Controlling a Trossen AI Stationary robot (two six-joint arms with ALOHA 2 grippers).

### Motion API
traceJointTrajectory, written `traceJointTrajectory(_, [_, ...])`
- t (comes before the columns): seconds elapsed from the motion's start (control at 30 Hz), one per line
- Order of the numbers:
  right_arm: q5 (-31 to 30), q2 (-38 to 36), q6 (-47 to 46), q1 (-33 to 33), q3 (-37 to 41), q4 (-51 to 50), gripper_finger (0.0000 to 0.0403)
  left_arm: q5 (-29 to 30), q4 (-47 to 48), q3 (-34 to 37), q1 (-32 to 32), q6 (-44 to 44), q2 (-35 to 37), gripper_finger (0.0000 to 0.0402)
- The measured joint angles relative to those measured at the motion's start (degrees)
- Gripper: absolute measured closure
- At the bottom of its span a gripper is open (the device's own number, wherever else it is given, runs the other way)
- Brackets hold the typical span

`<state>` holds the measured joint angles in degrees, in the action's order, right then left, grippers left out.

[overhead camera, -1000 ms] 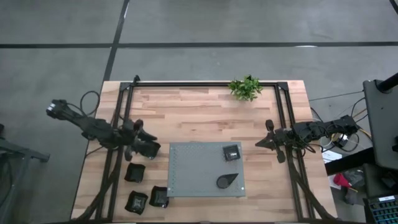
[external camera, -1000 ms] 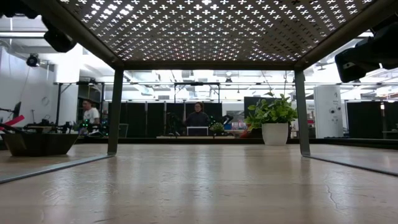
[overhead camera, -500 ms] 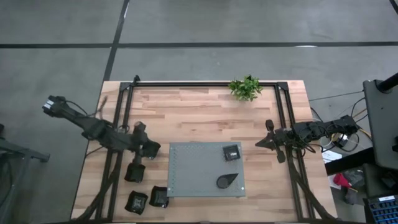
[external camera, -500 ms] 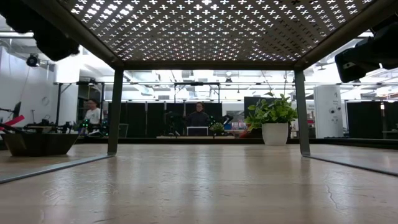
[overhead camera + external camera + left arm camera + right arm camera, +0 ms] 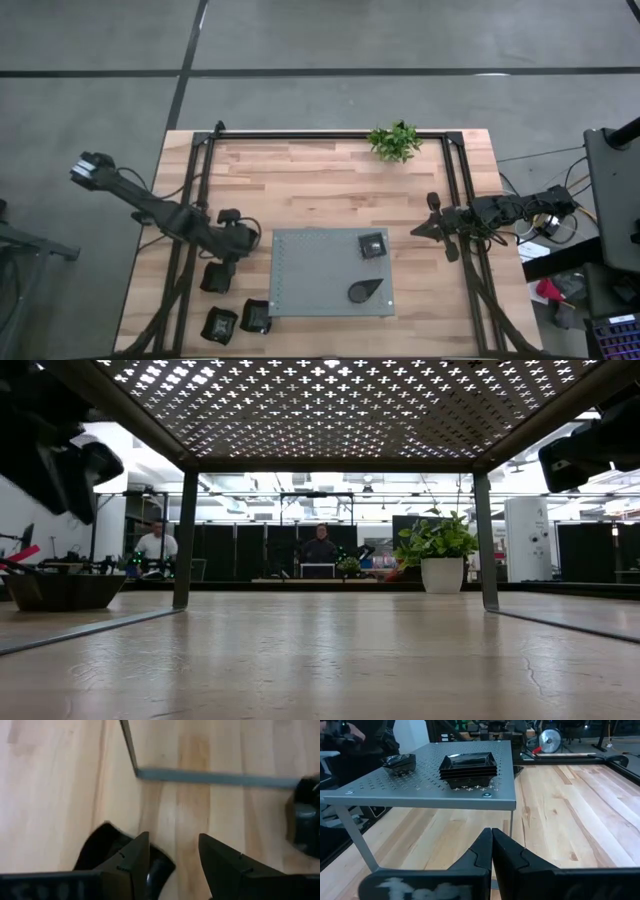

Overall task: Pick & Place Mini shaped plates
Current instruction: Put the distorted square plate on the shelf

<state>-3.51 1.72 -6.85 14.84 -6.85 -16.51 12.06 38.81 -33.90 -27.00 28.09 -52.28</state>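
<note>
Over the last second the left gripper [image 5: 232, 243] has swung from just off the left edge of the grey perforated stand [image 5: 300, 300] back and down toward the dishes left of that stand; its fingers [image 5: 131, 857] remain spread, with nothing between them. That reads as the approach to the next pick, not a grasp yet.

Nearest the stand's front left corner, two small black dishes [image 5: 256, 316] and [image 5: 219, 324] sit on the wood. A little farther back, a third black dish [image 5: 216, 277] lies left of the stand, directly below and just in front of the open left gripper; the left wrist view shows it partly under one finger.

On the stand, a teardrop dish [image 5: 366, 290] and a stack of square dishes [image 5: 372, 246] already rest near its right side. Right of the stand, the right gripper [image 5: 420, 231] waits, clenched and empty.
</note>
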Motion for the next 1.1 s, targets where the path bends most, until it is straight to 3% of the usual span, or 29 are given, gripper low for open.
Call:
traceJointTrajectory(0.5, [0.00, -0.07, 0.00, 0.00, 0.00, 0.00, 0.0394, -2.63, 6.31, -0.61, -0.27, 1.82, -7.30, 0.0239])
traceJointTrajectory(1.1, [0.00, -0.07, 0.00, -0.01, 0.00, 0.00, 0.0394, -4.48, 6.71, -0.52, -0.26, 1.80, -15.51, 0.0244])
